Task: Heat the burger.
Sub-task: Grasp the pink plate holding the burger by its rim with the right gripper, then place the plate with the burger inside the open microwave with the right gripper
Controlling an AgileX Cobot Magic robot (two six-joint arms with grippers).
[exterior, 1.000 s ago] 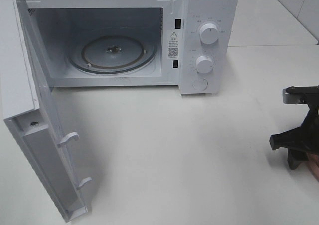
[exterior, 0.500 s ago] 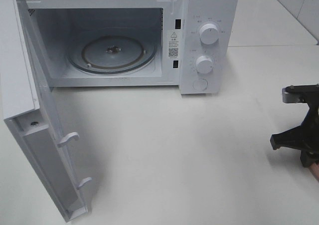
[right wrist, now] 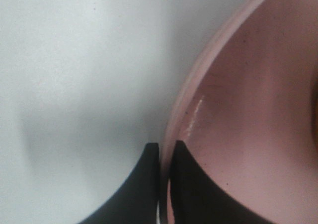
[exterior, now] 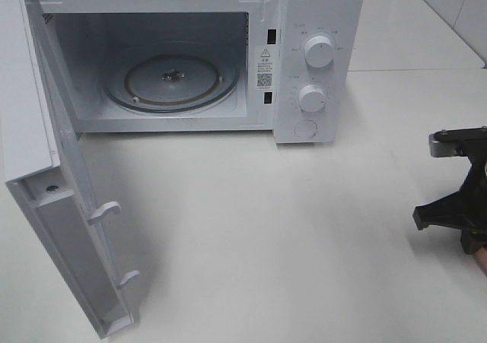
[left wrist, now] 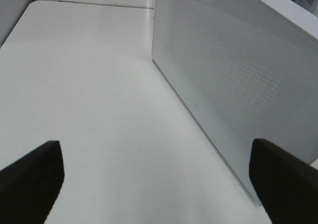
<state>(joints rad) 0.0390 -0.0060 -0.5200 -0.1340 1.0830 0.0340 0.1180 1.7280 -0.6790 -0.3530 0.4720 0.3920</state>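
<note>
Standing early in the job, by my reading. The grip on the pink plate looks made. Far ahead of the right fingers, the microwave has its door swung out and its turntable bare. Left to do: carry the plate across the open table, set it on the turntable, let go, shut the door, turn the dials.

Right gripper: fingers drawn almost together, with only a thin slot between.
- The plate's raised rim sits in that slot, one finger outside over the table, the other inside over the plate floor.
- The floor just beyond the inner finger is glossy and bare.
- Burger not clearly seen. A dark sliver at the side of the plate far from the fingers may be it (too little shows to tell).
- I judge it rides on the plate, well inward of the pinch.

Left gripper: fingers spread wide, nothing between them, touching nothing.
- Bare table lies just ahead of the tips.
- Farther on, the door's perforated panel stands upright, nearer one fingertip than the other.
</note>
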